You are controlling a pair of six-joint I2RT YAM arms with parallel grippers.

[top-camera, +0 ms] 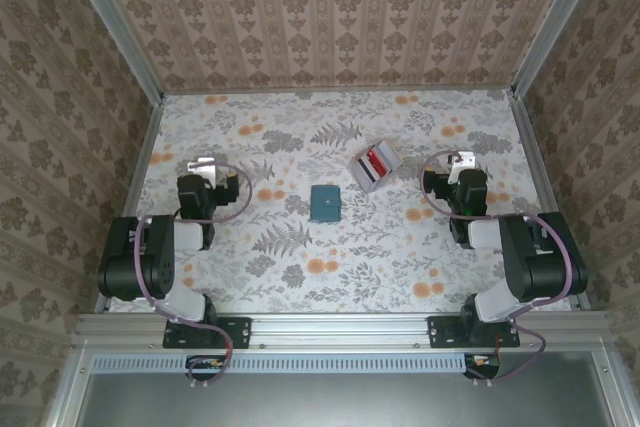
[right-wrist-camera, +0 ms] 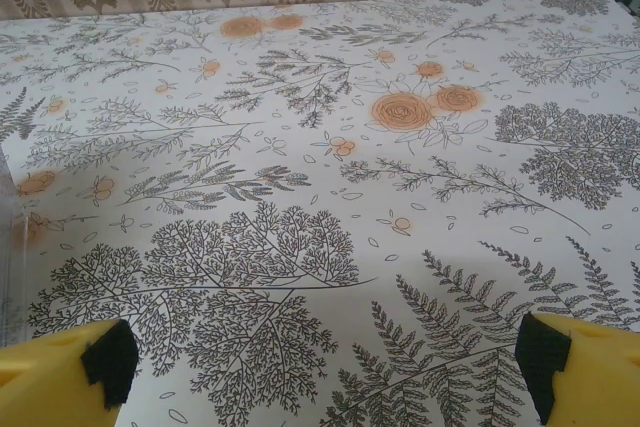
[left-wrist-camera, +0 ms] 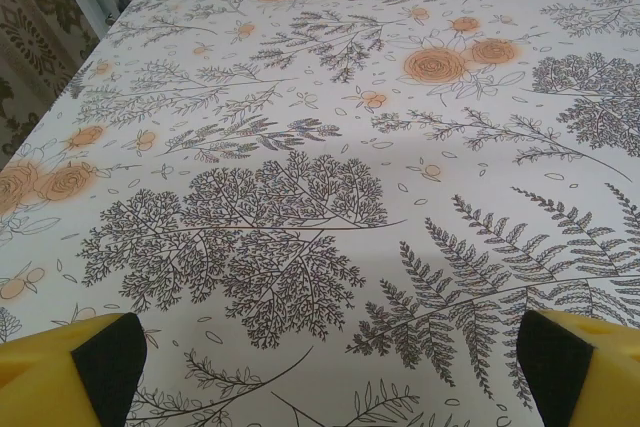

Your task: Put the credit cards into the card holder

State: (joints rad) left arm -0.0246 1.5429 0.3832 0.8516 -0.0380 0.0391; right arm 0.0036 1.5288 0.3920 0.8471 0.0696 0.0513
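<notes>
Credit cards [top-camera: 373, 165] in card holder right of centre on surface [top-camera: 300, 267]. Left claw [top-camera: 205, 164] and right claw [top-camera: 458, 160] both spread wide, empty. We reckon right claw's nearer: come in low, pinch card edge, don't scatter.

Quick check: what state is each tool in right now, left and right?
Left tool: open, holding nothing.
Right tool: open, holding nothing.
</notes>
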